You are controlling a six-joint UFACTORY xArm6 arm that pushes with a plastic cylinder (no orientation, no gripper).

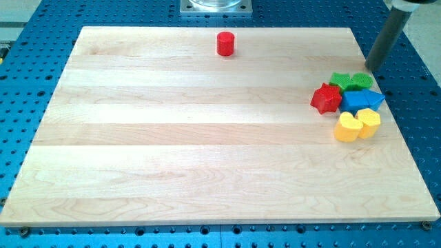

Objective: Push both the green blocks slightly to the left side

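Not much arm showing here, just a plain dark grey rod (387, 38), smooth and round, no cables or markings I can spot. My tip (373, 68) looks blunt, same dark colour.

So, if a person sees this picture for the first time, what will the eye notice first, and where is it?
Probably the tight cluster of blocks at the view's right: two green blocks at its top, a red star, blue blocks and a yellow heart and hexagon below. Next, the lone red cylinder near the view's top centre. My tip stands just above and right of the green blocks.
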